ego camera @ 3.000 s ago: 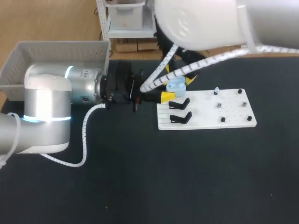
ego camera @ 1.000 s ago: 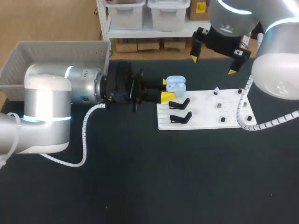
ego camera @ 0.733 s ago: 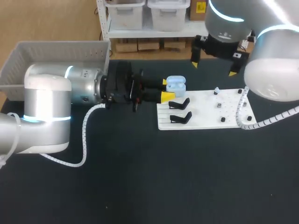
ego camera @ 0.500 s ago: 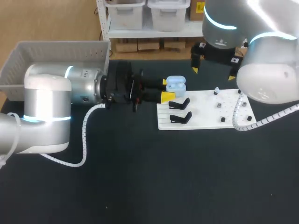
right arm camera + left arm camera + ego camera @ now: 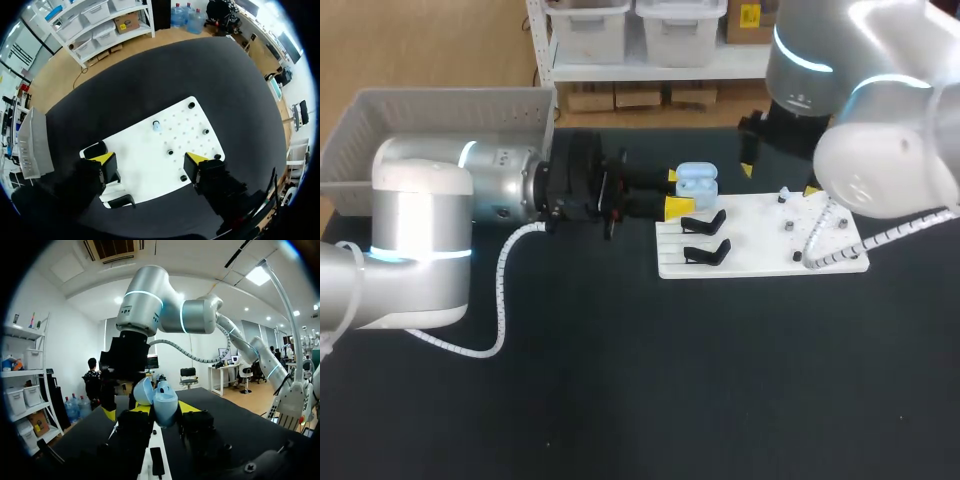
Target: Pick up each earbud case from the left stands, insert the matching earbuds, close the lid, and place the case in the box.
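Observation:
A light blue earbud case [image 5: 696,184] with its lid open sits between the yellow tips of my left gripper [image 5: 675,192], which is shut on it at the white board's back left corner. In the left wrist view the earbud case [image 5: 159,400] stands upright in the left gripper [image 5: 162,410]. My right gripper [image 5: 778,180] hangs open above the board's far side, near a small pale earbud [image 5: 784,193] on a peg. From the right wrist, the earbud [image 5: 155,125] lies ahead of the open right gripper [image 5: 150,159], with nothing between its fingers.
Two black stands [image 5: 705,236] sit at the board's left end, and several dark pegs [image 5: 170,151] dot its right half. A grey basket [image 5: 440,110] stands at the table's back left. The dark tabletop in front of the board is bare.
My right arm has swung in from the back and come down closer to the board's far side, over the earbud. The left arm and the case have not moved.

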Action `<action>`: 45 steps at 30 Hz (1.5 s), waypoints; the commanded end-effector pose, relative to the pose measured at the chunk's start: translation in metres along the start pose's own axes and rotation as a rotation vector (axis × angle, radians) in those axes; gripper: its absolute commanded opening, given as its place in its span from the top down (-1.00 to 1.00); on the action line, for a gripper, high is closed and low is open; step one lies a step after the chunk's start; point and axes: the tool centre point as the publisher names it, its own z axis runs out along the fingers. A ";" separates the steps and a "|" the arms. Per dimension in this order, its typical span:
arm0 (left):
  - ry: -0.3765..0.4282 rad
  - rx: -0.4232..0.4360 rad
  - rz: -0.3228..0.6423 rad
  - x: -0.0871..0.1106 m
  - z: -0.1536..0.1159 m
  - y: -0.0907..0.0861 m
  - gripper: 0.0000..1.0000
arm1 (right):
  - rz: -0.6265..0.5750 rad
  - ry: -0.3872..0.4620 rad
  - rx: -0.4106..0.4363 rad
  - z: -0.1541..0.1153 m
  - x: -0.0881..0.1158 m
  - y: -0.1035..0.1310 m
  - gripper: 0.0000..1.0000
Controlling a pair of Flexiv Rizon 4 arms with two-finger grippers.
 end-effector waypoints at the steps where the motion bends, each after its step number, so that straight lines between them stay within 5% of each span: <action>1: 0.000 -0.002 0.000 0.000 0.000 0.000 1.00 | 0.015 -0.004 0.007 0.010 -0.003 -0.002 -0.47; 15: 0.000 -0.002 0.000 0.000 0.000 0.000 1.00 | 0.010 -0.043 0.027 0.033 -0.010 -0.012 0.00; 45: 0.000 -0.002 0.000 0.000 0.000 0.000 1.00 | 0.086 -0.090 0.042 0.062 -0.026 -0.013 0.30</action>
